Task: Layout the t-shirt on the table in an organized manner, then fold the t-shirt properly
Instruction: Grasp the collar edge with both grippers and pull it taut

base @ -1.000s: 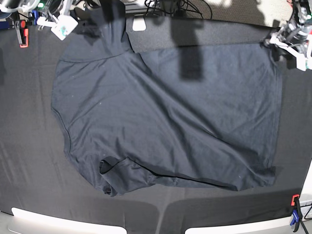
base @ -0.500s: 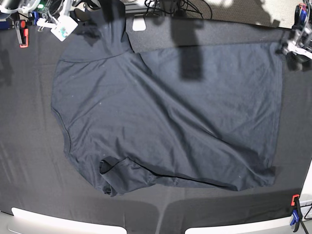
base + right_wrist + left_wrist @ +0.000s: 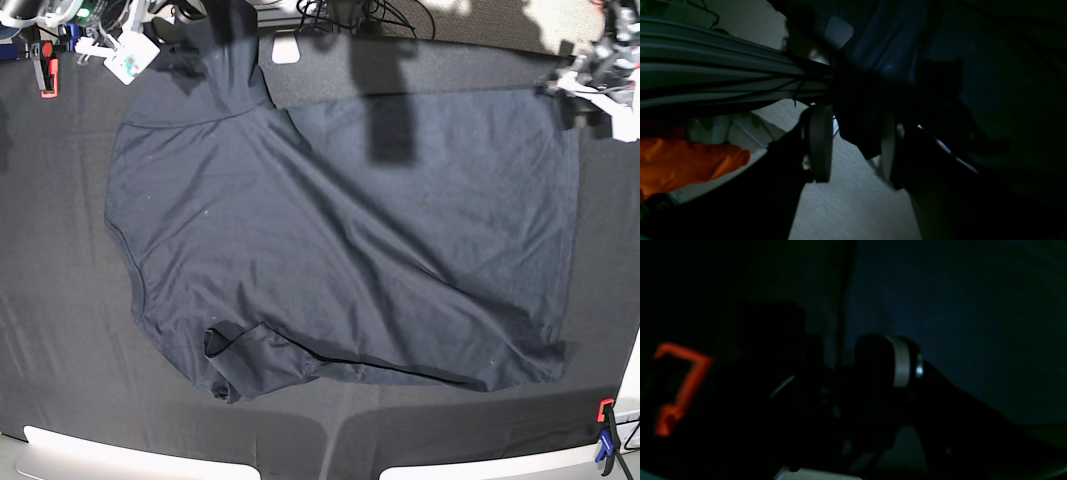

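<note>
While the large charcoal-grey knit t-shirt [image 3: 340, 240] lies spread over the black cloth-covered counter [image 3: 60, 300] — one sleeve bunched at its near edge — the left hand [image 3: 585, 85] hovers by the shirt's far corner, jaws apart. The right hand [image 3: 851, 146] hovers open above dark shirt fabric at the opposite far corner.

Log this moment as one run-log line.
stage: layout | t-shirt: spread on table, near sleeve bunched | left gripper: far corner | right gripper: open, empty
</note>
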`<control>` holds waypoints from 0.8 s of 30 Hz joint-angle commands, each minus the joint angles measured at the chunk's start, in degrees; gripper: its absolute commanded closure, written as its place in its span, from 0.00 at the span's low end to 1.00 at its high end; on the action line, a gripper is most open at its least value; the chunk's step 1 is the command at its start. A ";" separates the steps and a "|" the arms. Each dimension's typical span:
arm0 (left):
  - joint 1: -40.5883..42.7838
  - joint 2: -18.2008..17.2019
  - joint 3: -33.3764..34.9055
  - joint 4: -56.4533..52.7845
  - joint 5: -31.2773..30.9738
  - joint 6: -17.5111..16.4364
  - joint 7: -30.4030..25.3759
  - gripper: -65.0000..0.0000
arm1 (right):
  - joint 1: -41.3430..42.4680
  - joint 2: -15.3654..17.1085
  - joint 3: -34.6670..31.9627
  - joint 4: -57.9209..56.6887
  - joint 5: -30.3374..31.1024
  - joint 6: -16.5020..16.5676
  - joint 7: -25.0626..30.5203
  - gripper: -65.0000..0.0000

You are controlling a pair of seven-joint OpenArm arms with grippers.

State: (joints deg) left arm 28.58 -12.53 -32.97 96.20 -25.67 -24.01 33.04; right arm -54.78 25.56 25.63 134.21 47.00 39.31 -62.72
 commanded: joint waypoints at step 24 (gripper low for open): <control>0.46 -0.72 -3.78 -0.39 1.18 -5.18 -1.42 1.00 | -0.11 0.48 0.28 0.79 1.22 0.69 0.61 0.65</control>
State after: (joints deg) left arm 28.86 -12.38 -36.21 94.72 -24.14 -29.12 32.91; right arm -54.41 25.56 25.63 134.21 47.00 39.31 -63.07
